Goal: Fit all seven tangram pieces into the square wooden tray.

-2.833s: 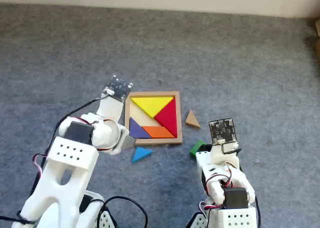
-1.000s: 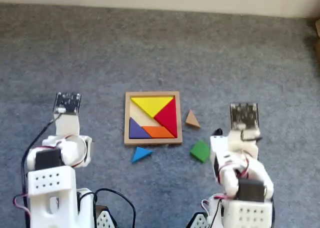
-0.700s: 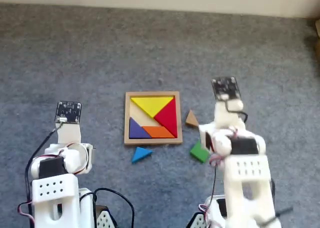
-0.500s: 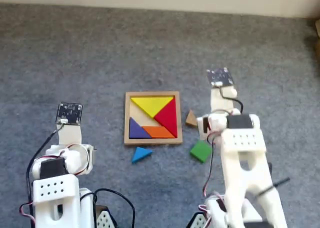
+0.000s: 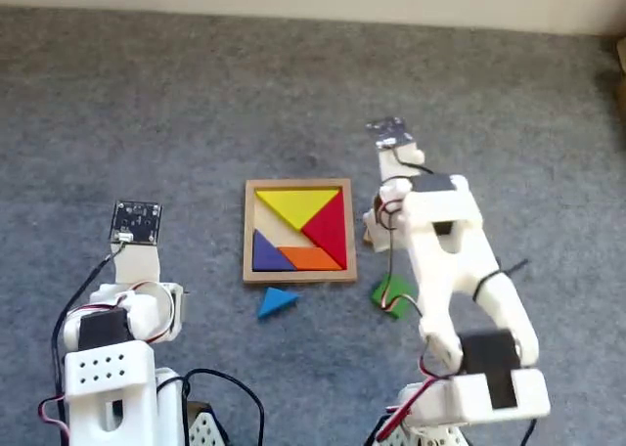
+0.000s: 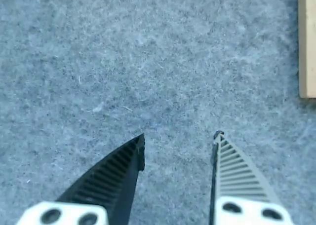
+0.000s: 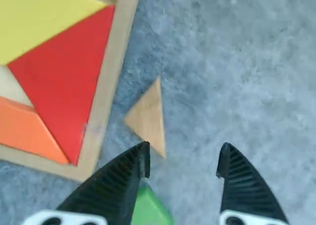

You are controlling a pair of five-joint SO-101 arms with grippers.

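The square wooden tray (image 5: 249, 233) lies mid-carpet with a yellow triangle (image 5: 293, 206), a red triangle (image 5: 331, 229), a purple piece (image 5: 266, 252) and an orange piece (image 5: 311, 258) inside it. A blue triangle (image 5: 278, 301) rests just in front of the tray. A green square (image 5: 389, 295) lies at the front right, partly under the right arm. My right gripper (image 7: 185, 151) is open just above the carpet, beside the small tan triangle (image 7: 148, 119) next to the tray's rim (image 7: 111, 87). My left gripper (image 6: 179, 135) is open over bare carpet, well left of the tray (image 6: 307, 42).
Grey carpet surrounds the tray. The right arm (image 5: 440, 250) stretches along the tray's right side over the tan triangle and green square (image 7: 150, 207). The left arm (image 5: 127, 280) stands at the front left. A pale wall edge runs along the back.
The left arm pulled back from the tray's left side to the front left. The right arm swung forward from the front right and now hangs over the tan triangle.
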